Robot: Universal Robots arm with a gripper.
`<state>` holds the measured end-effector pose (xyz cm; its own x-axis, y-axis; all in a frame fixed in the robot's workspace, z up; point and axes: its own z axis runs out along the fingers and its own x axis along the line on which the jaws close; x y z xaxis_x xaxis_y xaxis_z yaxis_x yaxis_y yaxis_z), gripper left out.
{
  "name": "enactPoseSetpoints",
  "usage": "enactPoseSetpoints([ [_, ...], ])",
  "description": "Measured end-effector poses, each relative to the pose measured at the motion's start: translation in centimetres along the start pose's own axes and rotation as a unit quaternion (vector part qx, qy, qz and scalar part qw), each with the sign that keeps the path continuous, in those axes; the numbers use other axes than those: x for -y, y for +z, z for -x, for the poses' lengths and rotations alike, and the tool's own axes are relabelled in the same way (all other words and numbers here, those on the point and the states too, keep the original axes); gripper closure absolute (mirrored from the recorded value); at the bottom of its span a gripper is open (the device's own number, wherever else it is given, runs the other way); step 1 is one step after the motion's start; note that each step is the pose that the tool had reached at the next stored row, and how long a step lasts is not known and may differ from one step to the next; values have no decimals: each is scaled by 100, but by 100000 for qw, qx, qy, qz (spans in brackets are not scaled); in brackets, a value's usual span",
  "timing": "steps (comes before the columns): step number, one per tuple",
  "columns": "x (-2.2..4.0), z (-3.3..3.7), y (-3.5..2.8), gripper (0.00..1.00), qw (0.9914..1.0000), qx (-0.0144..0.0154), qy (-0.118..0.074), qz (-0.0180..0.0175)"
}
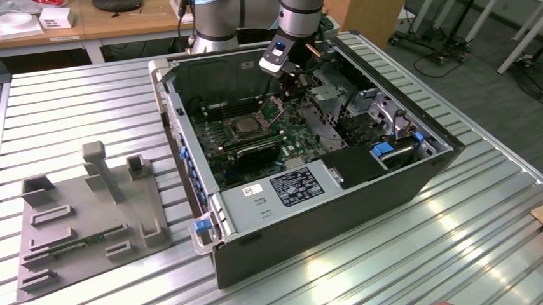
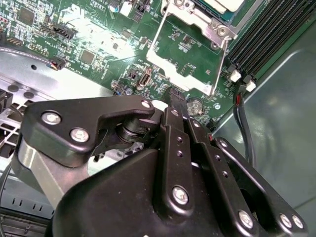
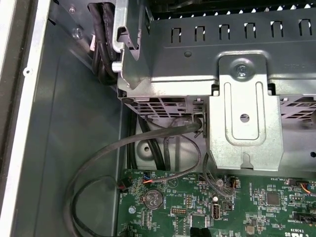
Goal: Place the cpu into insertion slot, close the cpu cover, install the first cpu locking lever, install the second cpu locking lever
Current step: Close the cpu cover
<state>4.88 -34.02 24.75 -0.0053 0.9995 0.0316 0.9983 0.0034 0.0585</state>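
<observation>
Ribbed table (image 1: 475, 241) bears case (image 1: 339, 216), gripper (image 1: 291, 75) inside; desks (image 1: 110, 25) behind.

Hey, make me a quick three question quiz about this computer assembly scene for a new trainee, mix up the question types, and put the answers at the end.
1. True or false: the gripper is inside the open computer case, close above the motherboard.
2. Multiple choice: where is the grey fixture tray?
A. On the table, to the exterior view's left of the case
B. On the table, to the exterior view's right of the case
C. Inside the case
3. Fill in: the motherboard around the insertion slot is coloured ___.

Key: 1 true; 2 A; 3 green.
</observation>
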Motion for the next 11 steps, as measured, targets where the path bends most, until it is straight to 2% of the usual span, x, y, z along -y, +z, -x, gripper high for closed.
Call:
enactPoseSetpoints([
  [11, 9, 0, 13, 89, 100000, -5, -2, 6],
])
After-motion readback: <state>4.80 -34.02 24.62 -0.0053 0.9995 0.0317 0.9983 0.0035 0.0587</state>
